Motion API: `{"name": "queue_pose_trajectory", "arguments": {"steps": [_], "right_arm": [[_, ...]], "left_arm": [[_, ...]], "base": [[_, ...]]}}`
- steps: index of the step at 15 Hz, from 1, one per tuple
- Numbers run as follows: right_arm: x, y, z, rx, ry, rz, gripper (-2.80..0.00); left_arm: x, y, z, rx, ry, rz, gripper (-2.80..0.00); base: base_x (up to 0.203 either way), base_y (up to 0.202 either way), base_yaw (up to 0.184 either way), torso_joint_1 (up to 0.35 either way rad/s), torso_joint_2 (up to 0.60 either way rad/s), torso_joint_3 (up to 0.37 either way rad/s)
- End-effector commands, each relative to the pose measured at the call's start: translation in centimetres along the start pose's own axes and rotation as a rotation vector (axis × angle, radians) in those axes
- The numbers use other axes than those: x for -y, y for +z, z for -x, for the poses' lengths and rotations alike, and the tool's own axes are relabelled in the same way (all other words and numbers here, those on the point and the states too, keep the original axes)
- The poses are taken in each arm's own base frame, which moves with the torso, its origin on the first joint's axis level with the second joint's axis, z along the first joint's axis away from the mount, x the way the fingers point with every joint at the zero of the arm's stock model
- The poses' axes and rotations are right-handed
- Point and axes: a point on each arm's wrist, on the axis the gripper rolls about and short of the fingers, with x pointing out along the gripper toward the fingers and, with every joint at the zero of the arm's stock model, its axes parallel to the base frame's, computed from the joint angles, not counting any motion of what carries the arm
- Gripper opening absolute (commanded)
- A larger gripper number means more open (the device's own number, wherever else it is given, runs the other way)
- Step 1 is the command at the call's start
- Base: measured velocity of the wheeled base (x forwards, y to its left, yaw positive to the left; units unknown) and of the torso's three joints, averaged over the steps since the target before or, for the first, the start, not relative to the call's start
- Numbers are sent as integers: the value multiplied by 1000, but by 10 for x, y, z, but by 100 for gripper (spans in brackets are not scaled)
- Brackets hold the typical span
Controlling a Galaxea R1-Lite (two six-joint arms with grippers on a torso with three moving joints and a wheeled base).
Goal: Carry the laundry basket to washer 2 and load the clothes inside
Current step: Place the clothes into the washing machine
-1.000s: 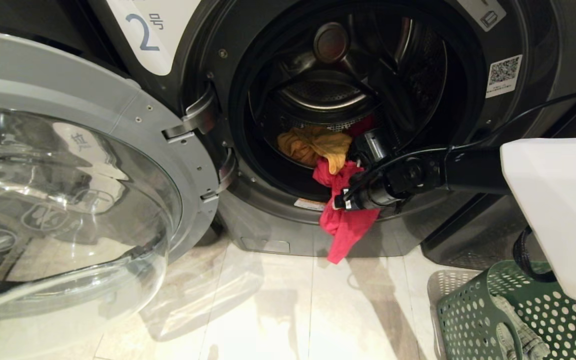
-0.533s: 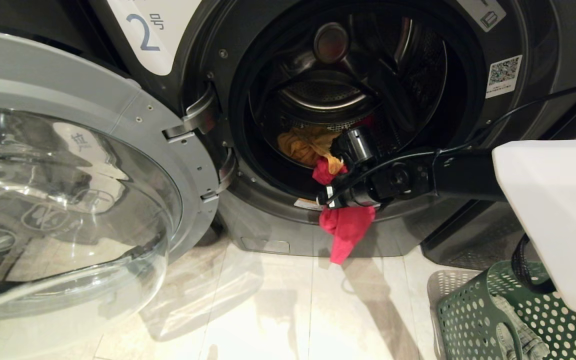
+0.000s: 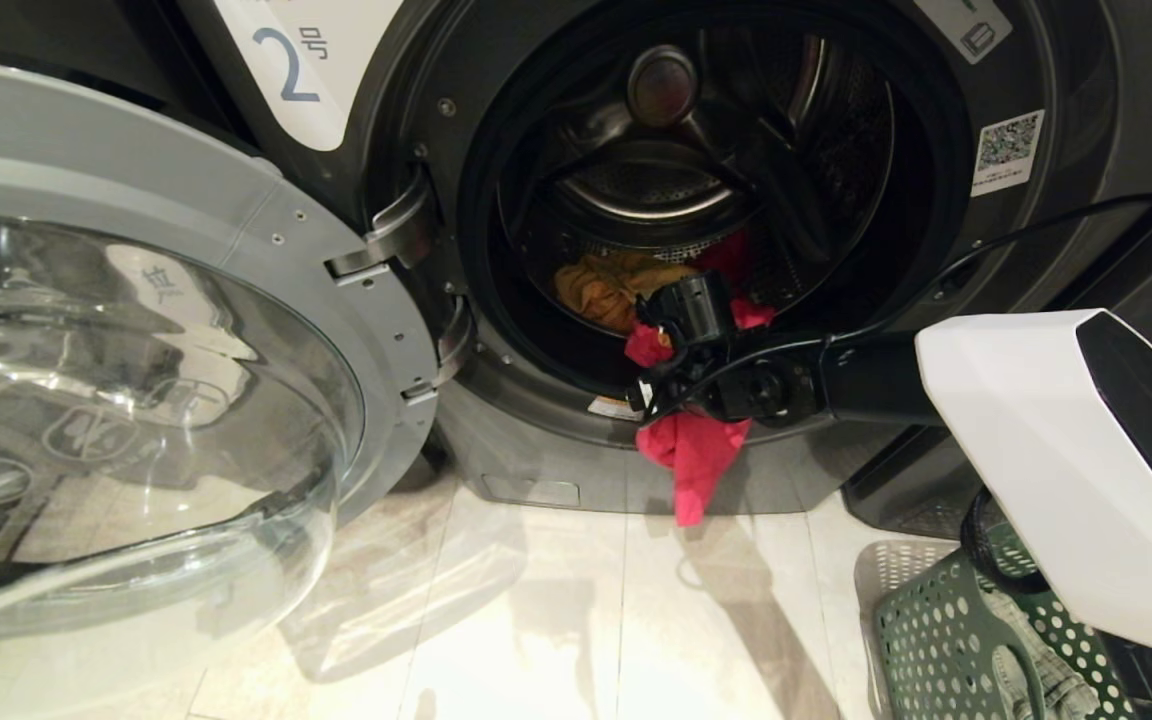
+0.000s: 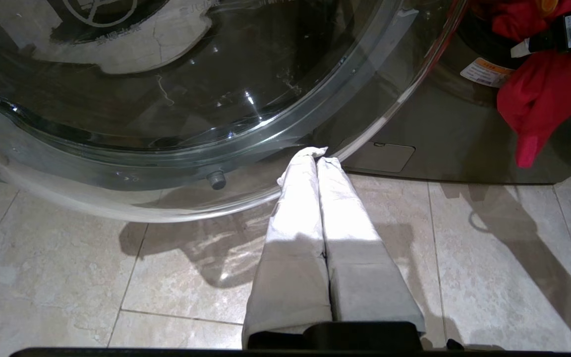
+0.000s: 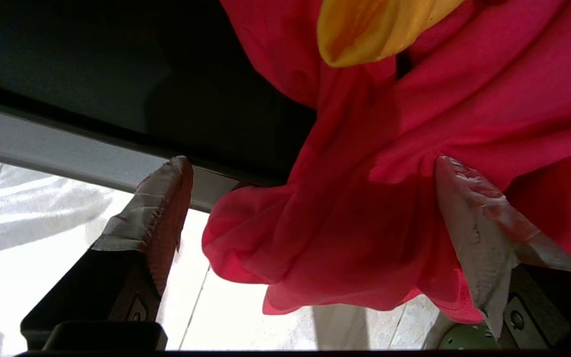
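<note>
The right gripper [image 5: 310, 198] is working at the mouth of washer 2 [image 3: 536, 120], the dark grey front-loader with the white "2" label, whose big chrome-ringed glass door [image 3: 136, 400] is standing swung wide. Over the last second the arm has been sliding leftward and tucking under the soft pink-red garment [image 3: 693, 455], but about as much of that cloth is still hanging down over the washer's lip. Its taped fingers [image 5: 161, 208] are spread wide, one on each side of the drooping fold (not pinching it yet). The crumpled yellow-orange garment [image 3: 606, 285] is already lying in the drum. The green hole-dotted plastic laundry basket [image 3: 936, 640] is sitting on the floor at the right, a grey patterned piece [image 3: 1051, 655] still inside. The left gripper [image 4: 317, 163] is parked low beside the door, fingers pressed together.
</note>
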Motion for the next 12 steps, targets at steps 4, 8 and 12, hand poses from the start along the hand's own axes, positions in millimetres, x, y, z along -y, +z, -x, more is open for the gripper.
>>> {"name": "queue_pose_trajectory", "arguments": {"steps": [4, 8, 12], "right_arm": [[19, 1, -7, -3, -40, -20, -280], [39, 1, -13, -10, -76, -39, -280], [48, 4, -13, -2, -90, -53, -280]], "left_arm": [[0, -11, -2, -39, 1, 0, -280], [0, -11, -2, -40, 1, 0, -280], [0, -11, -2, -39, 1, 0, -280]], "base": [[0, 0, 0, 0, 0, 0], [0, 0, 0, 0, 0, 0], [0, 0, 0, 0, 0, 0]]}}
